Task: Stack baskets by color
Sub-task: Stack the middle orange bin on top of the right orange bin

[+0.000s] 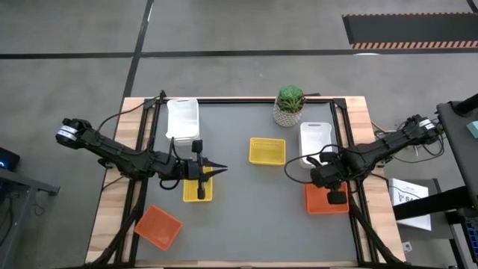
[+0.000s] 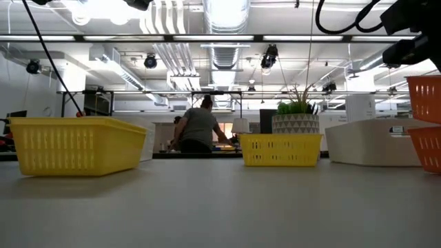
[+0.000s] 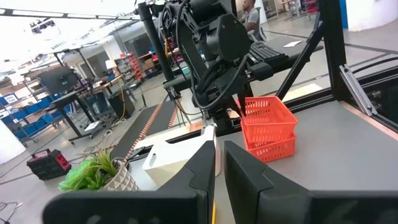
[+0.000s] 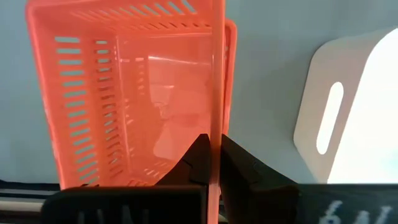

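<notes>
High view, left to right. Lying at lower left of the frame, tilted: single orange basket (image 1: 157, 226). Reaching in from the left edge: left arm, its left gripper (image 1: 217, 169) hanging over the yellow basket (image 1: 197, 188) at left of centre, fingers pressed nearly together with only a thin slit showing in the left wrist view, pinching nothing. Sitting just above that basket, toward the frame's top: white basket (image 1: 182, 118). Resting at centre: second yellow basket (image 1: 267, 151). Standing at upper centre, just right of it: green potted plant (image 1: 289, 104). Lying right of the plant: white basket on the right (image 1: 315, 137). Entering from the right edge: right arm, its right gripper (image 4: 211, 163) pinching the rim of an upper orange basket (image 4: 134, 93), fingers clamped on the thin wall. Hanging directly over a lower orange basket (image 3: 273, 147) at lower right, the two nearly nested, as seen in the left wrist view. Standing in the room beyond the table in the low view: a person (image 2: 198, 127).
</notes>
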You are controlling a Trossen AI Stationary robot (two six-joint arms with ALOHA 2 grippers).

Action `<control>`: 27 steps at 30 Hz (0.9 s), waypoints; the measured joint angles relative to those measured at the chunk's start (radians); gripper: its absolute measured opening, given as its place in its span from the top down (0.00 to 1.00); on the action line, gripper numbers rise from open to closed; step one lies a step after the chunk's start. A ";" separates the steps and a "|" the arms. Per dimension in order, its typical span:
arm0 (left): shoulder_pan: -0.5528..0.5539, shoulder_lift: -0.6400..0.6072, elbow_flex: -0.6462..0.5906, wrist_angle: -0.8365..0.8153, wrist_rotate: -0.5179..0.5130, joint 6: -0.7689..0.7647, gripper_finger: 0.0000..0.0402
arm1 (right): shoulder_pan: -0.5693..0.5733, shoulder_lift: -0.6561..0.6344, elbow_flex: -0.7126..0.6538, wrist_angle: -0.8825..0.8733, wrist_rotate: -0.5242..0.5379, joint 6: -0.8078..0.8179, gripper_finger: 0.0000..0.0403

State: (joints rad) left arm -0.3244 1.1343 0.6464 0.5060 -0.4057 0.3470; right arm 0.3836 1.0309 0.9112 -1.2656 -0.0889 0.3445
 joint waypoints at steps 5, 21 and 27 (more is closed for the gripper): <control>0.000 0.000 0.000 0.000 0.000 0.000 0.96 | -0.006 0.004 -0.003 0.004 -0.001 0.000 0.98; 0.000 0.000 -0.001 -0.001 0.000 0.000 0.96 | -0.005 0.047 -0.040 0.038 0.003 -0.004 0.82; 0.000 0.000 -0.001 0.000 0.000 -0.001 0.96 | -0.005 0.044 -0.010 0.023 0.004 -0.004 0.72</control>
State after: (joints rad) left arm -0.3244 1.1343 0.6453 0.5057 -0.4056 0.3462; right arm 0.3786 1.0748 0.9007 -1.2422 -0.0850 0.3406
